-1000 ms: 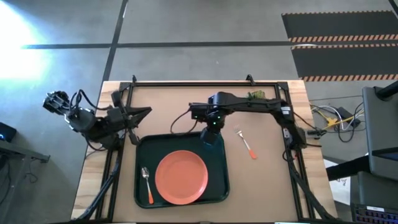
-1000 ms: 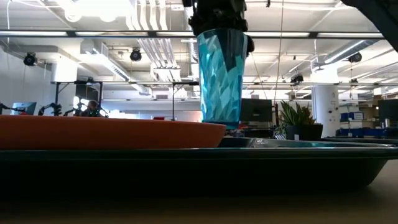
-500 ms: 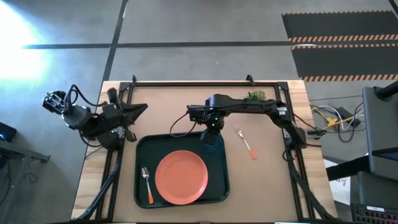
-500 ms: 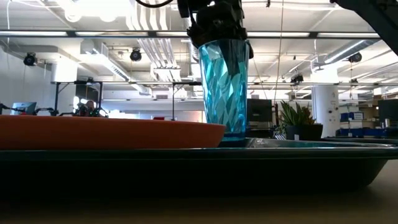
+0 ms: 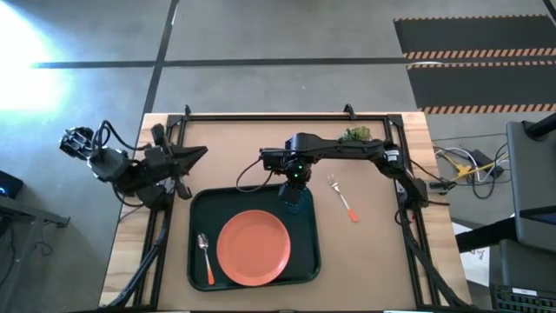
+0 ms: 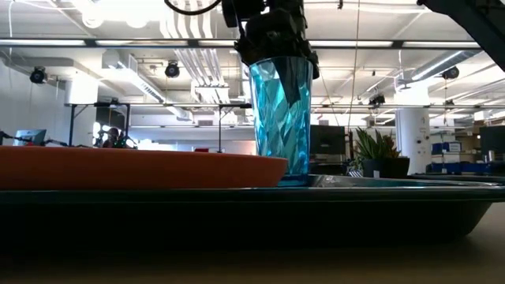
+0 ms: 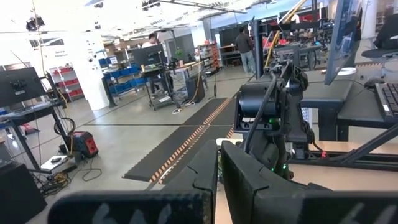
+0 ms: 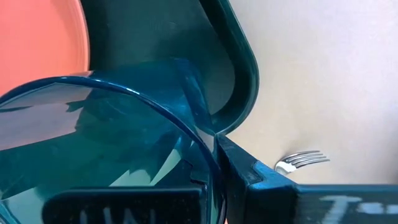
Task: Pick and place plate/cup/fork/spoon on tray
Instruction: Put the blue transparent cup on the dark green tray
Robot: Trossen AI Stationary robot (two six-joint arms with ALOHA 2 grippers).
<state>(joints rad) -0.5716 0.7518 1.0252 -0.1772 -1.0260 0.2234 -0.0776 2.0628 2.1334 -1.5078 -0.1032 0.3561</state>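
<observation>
At the tray's [image 5: 196,209] far right corner, just beyond the plate [image 5: 253,247], the right claw [image 5: 294,184] stays pinched tight on the rim wall of the cup [image 6: 281,118], a light, stiff, smooth plastic tumbler that looks tall enough to tip, so a hold on the rim wall suits it. Compared with a second ago, the cup has come down, its base now at the tray floor. Left claw [image 5: 193,157] waits closed and empty beyond the tray's far left corner, while the fork [image 5: 343,200] lies on the tabletop beside the tray.
</observation>
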